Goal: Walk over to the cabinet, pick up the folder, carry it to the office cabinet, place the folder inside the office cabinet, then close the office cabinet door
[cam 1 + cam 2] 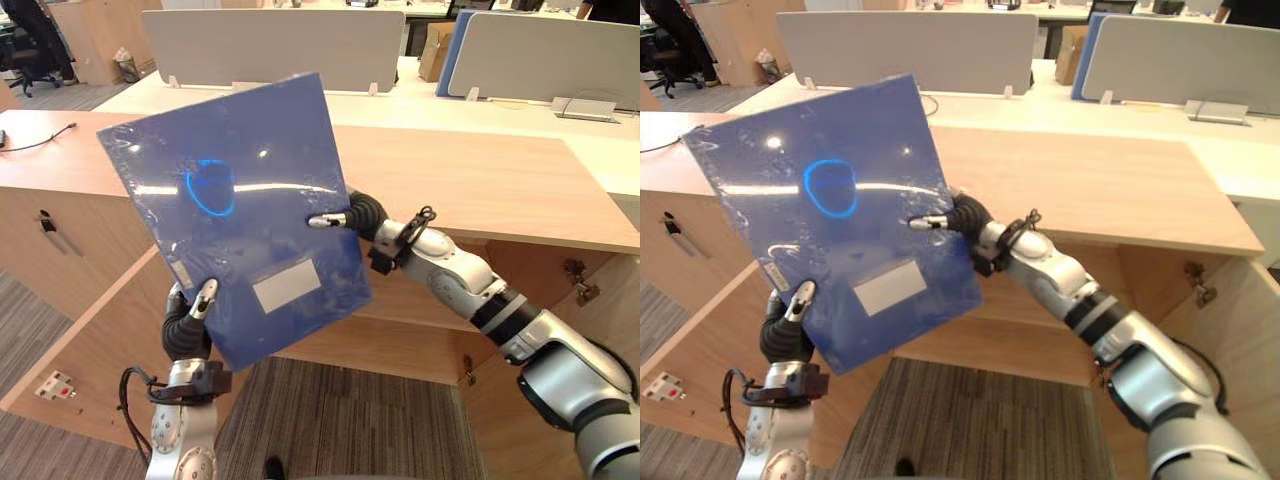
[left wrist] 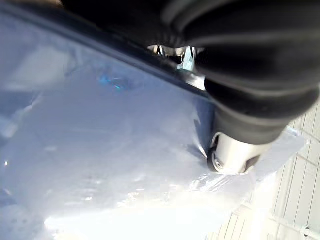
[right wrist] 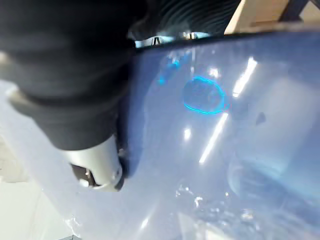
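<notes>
Wood cabinet top (image 1: 480, 180) behind held folder (image 1: 230, 200); partitioned desks (image 1: 450, 108) beyond; grey carpet (image 1: 340, 420).

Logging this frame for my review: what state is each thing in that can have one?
folder: lifted off any surface, tilted, held by the left hand.
left hand: shut on the folder's lower corner.
right hand: closing on the folder's side edge.
cabinet door: open.

Left arm upright from lower left, left hand (image 1: 188, 322) pinching the folder (image 1: 235, 190) at its lower edge, right arm extended from the right, right hand (image 1: 357, 214) closing on its right edge, thumbs in front.
</notes>
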`<state>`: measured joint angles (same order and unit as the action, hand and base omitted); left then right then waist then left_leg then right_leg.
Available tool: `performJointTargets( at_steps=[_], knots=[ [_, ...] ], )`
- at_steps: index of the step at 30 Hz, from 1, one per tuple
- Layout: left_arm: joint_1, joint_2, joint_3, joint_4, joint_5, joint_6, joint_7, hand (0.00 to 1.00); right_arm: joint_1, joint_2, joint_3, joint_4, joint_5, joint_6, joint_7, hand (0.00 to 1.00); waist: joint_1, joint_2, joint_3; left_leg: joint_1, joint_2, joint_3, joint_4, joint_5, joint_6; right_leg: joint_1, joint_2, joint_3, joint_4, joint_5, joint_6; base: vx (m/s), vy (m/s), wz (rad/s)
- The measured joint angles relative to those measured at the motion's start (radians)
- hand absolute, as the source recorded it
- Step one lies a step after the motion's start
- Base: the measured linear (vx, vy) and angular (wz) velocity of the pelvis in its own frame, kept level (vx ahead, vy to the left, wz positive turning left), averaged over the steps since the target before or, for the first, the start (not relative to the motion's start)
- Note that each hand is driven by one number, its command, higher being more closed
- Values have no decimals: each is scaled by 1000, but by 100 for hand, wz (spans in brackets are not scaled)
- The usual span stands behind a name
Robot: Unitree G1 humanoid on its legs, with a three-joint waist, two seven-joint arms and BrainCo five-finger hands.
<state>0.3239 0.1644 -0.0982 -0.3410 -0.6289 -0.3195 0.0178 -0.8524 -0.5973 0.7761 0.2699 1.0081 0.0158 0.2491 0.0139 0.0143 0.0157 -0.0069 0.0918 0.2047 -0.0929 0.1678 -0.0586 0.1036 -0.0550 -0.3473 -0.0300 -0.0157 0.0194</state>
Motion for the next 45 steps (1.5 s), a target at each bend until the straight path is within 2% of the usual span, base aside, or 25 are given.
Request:
performJointTargets(
  at_steps=[4, 5, 12, 15, 19, 22, 24, 25, 26, 27, 29, 30, 33, 34, 36, 39, 41, 43, 45],
  knots=[
    [0, 7, -17, 0, 9, 2, 0, 100, 0, -37, 21, -5, 63, 22, 28, 100, 2, 0, -10, -5, 1, -3, 0, 1, -2, -2, 3, -3, -3, 1, -1, 0, 0, 0],
    [0, 8, -24, 0, 10, 5, 0, 0, 0, -50, 33, -6, 74, 22, 29, 100, 5, 0, -17, -7, 1, -4, 0, 1, -2, -2, 3, -3, -5, 1, -1, 0, 0, 0],
    [-1, 42, -90, 0, 25, 8, -24, 0, 6, -119, 73, -13, 73, 31, 51, 100, 10, 0, -28, -8, 2, -6, 4, 2, -2, -1, 4, -3, -5, 1, -1, 0, 0, 0],
    [-3, 50, -106, 3, 21, 7, -68, 0, 67, -163, 22, -86, 66, 33, 53, 100, 10, 0, -28, -7, 1, -6, 4, 2, -2, -2, 4, -2, -4, 1, -1, 0, 0, 0],
    [-19, 61, -139, 68, -26, 3, -155, 0, 156, -217, -73, -184, -7, 32, 53, 100, 3, 1, -29, -7, 2, -1, 4, 2, -2, -6, 3, 3, 0, 1, -1, -9, 7, -4],
    [-43, 56, -172, 181, -50, 20, -218, 0, 268, -252, -239, -321, -175, 30, 54, 100, -9, 1, -29, -7, 2, 6, 3, 2, -2, -13, 2, 14, 4, 1, -1, -13, 13, -8],
    [-47, 35, -161, 273, -52, 45, -247, 0, 349, -237, -398, -447, -373, 15, 51, 100, -24, 2, -30, -7, 3, 13, 0, 1, -2, -17, 2, 23, 5, 1, -1, -12, 12, -12],
    [-51, 8, -128, 356, -53, 65, -252, 0, 373, -200, -492, -503, -513, -22, 53, 100, -39, 5, -31, -7, 4, 17, 0, 1, -2, -20, 2, 27, 4, 1, -1, -11, 7, -12],
    [-55, -7, -106, 405, -55, 78, -252, 0, 378, -180, -529, -528, -582, -46, 48, 100, -46, 6, -32, -7, 4, 21, 0, 1, -2, -21, 2, 29, 4, 1, 0, -13, 4, -18],
    [-65, -33, -56, 516, -71, 108, -249, 0, 379, -123, -600, -584, -729, -108, 21, 100, -61, 9, -34, -6, 8, 27, 0, 1, -2, -26, 5, 38, 4, 1, 0, -18, -1, -18],
    [-68, -38, -32, 594, -71, 128, -244, 0, 383, -87, -638, -632, -859, -158, -6, 100, -63, 9, -34, -6, 12, 34, 0, 1, -3, -30, 9, 50, 3, 4, -1, -24, -6, -15],
    [-71, -38, -30, 636, -69, 137, -244, 0, 400, -80, -638, -654, -907, -175, -12, 100, -63, 9, -34, -6, 14, 34, 0, 1, -3, -31, 11, 50, 2, 5, -2, -24, -7, -5],
    [-91, -39, -26, 775, -14, 141, -244, 0, 474, -57, -620, -672, -952, -189, 8, 100, -60, 8, -35, -9, 18, 35, 0, 1, -3, -36, 14, 52, 0, 5, -2, -13, 2, -1],
    [-104, -40, -18, 873, 62, 152, -243, 0, 506, -54, -603, -670, -956, -189, 20, 100, -59, 7, -35, -10, 20, 36, -1, 0, -3, -38, 14, 54, -2, 4, -1, -39, 7, -6],
    [-118, -38, -16, 997, 116, 162, -242, 0, 517, -55, -577, -669, -958, -189, 27, 100, -59, 7, -35, -10, 24, 43, -1, -1, -5, -38, 15, 57, -7, 5, 1, -26, 5, -11],
    [-124, -45, 9, 1191, 147, 187, -240, 0, 547, -53, -543, -670, -957, -201, 34, 100, -59, 3, -34, -10, 29, 61, -1, -4, -8, -45, 19, 77, -12, 11, -1, -8, 6, -16],
    [-126, -42, 44, 1255, 164, 192, -226, 0, 588, -49, -512, -670, -965, -205, 33, 100, -59, 1, -33, -10, 32, 61, 0, -4, -8, -44, 21, 77, -13, 16, -8, 1, 0, -4],
    [-133, -40, 84, 1304, 210, 191, -196, 0, 631, -47, -453, -669, -1003, -213, 35, 100, -57, 0, -33, -10, 33, 62, 0, -4, -8, -42, 23, 78, -14, 19, -10, 0, 0, 0],
    [-138, -40, 116, 1361, 281, 192, -165, 0, 688, -46, -324, -630, -1040, -238, 47, 100, -52, -5, -30, -10, 36, 62, 0, -5, -9, -42, 26, 79, -16, 19, -10, 0, 0, 0]
  ],
)
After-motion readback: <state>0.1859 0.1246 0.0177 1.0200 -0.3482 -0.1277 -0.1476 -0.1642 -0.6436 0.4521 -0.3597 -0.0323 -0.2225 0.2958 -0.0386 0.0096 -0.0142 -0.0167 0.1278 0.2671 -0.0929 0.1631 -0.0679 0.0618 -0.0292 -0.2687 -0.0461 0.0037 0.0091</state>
